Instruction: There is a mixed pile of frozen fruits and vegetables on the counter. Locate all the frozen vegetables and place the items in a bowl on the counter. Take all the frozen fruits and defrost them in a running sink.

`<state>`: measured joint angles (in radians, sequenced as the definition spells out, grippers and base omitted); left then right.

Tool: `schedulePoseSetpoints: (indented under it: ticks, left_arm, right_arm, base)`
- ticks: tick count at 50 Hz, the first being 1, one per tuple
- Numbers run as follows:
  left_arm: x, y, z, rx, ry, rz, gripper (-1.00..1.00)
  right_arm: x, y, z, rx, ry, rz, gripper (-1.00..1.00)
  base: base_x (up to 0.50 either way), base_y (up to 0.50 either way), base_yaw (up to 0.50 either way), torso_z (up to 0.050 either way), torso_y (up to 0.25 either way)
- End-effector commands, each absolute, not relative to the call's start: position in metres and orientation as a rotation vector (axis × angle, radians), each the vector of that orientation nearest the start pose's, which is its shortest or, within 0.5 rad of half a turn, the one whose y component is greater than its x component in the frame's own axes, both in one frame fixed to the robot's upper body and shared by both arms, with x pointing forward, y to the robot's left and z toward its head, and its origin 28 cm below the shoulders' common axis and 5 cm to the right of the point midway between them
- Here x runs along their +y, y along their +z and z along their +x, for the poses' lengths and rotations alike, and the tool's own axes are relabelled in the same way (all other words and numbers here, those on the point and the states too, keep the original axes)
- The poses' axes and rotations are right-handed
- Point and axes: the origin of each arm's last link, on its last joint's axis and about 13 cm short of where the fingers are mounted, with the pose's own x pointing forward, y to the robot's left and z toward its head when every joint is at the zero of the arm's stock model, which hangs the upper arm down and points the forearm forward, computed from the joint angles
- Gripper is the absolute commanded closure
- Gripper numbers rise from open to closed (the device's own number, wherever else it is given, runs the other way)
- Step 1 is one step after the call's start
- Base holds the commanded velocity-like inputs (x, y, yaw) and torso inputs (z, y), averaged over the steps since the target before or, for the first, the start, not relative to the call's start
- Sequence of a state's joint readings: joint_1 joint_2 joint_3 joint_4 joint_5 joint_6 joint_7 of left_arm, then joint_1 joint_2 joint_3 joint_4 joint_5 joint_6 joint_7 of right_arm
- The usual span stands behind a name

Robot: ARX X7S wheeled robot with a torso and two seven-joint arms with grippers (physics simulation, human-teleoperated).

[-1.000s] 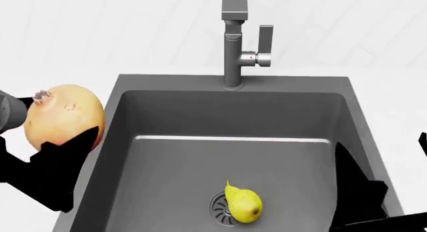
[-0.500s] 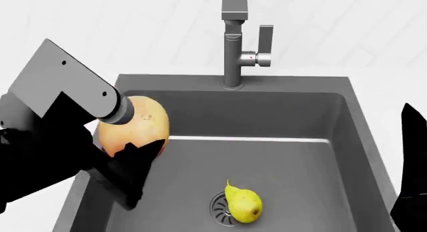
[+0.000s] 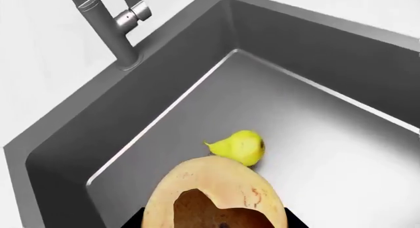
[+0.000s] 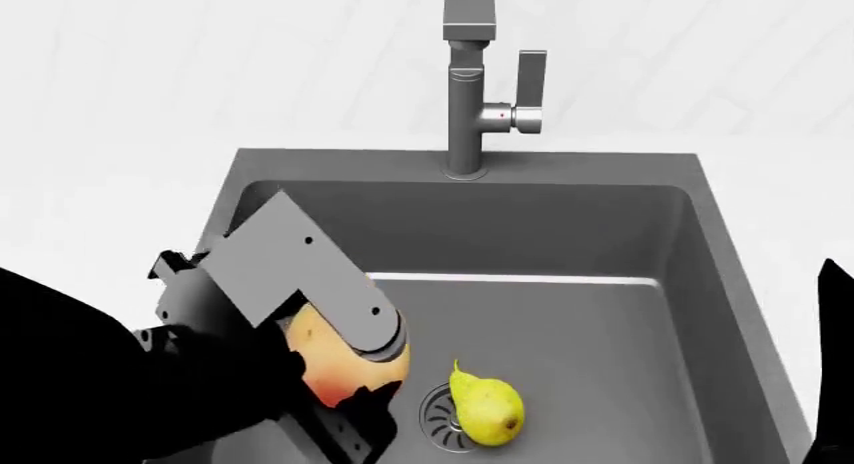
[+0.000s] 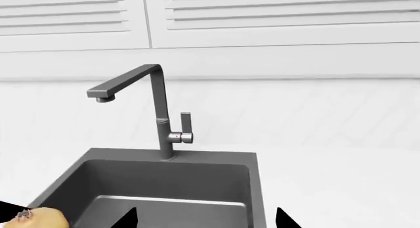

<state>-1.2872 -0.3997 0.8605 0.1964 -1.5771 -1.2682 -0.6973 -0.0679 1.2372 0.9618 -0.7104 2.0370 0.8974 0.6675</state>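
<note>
lowering the second fruit into the sink

holding the peach-toned fruit [image 4: 344,369] in the left jaws [image 4: 350,379], closed on its sides, still high above the basin floor, around the height of the sink's rim as far as can be judged. hanging near the round drain [image 4: 441,416], with the yellow pear [image 4: 487,409] lying lower than the held fruit, over the drain's edge; in the left wrist view, peeking out from behind the fruit [image 3: 213,193], pear [image 3: 239,146] further down, not touching. standing at the far rim, well apart from the jaws, the faucet [image 4: 470,84] with its red-dotted lever [image 4: 530,89]; no water visible from the spout in any view, so judged not running.

right jaws barely in view: only dark tips at the lower edge of the right wrist view and a dark sliver at the head view's right edge, with nothing seen between the tips; open or closed, cannot tell.

progress, as a judgement: one fruit already resting in the basin, the second being lowered there. left to do for the fruits: lowering further, letting go, clearing the arm, and probably lifting the lever to start the water. vegetables, bowl and most of the desk [image 4: 120,134] out of view, so that half of the task cannot be assessed from here. risk on release: round fruit rolling across the flat floor or knocking the pear.
</note>
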Motion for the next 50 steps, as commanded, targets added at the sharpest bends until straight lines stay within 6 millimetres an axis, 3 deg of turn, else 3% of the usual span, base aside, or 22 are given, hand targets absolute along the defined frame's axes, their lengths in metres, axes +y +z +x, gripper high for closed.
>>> schedulePoseSetpoints:
  ticks: [1,19,27,50]
  left_arm:
    - [0.128,0.229,0.265,0.506,-0.635,0.555,1.00]
    - [0.100,0.203,0.292,0.600,-0.633,0.637,1.00]
    - [0.101,0.181,0.301,0.661,-0.598,0.677,1.00]
    - [0.096,0.175,0.308,0.697,-0.627,0.706,1.00]
  right_arm:
    - [-0.219,0.288,0.110,0.077,0.114,0.039,-1.00]
    - [-0.220,0.283,0.109,0.084,0.121,0.053,-1.00]
    - [-0.223,0.279,0.105,0.090,0.110,0.062,-1.00]
    - [-0.226,0.277,0.103,0.098,0.099,0.078,-1.00]
  base:
    - [0.00,0.00,0.00,0.000,0.000]
    - [0.00,0.00,0.00,0.000,0.001]
    - [0.00,0.00,0.00,0.000,0.001]
    - [0.00,0.00,0.00,0.000,0.001]
